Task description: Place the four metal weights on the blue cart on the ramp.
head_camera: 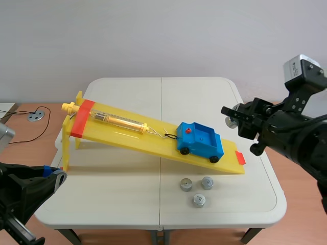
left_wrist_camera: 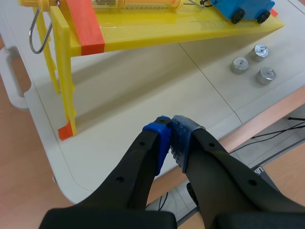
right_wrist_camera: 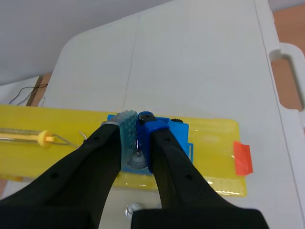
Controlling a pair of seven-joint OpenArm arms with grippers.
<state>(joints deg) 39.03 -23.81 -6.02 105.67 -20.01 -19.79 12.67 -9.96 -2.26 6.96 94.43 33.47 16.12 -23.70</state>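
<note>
Weight one of four is in transit: the right hand (right_wrist_camera: 137,143), clamped on a metal weight (right_wrist_camera: 138,157), is moving toward the blue cart (head_camera: 200,141) at the low end of the ramp (head_camera: 122,136). Three weights (head_camera: 199,200) sit near the front edge of the bench (head_camera: 112,194). The left hand (left_wrist_camera: 170,133) is pressed together, empty. The next move calls for lowering the weight squarely into the cart's bed.

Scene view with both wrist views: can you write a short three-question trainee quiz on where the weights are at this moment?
1. How many weights lie on the table near the ramp's low end?
2. True or false: the blue cart already carries a weight.
3. The right gripper has its fingers: A open; B shut on a weight; C shut on nothing.
Key: 1 three; 2 false; 3 B.
</note>
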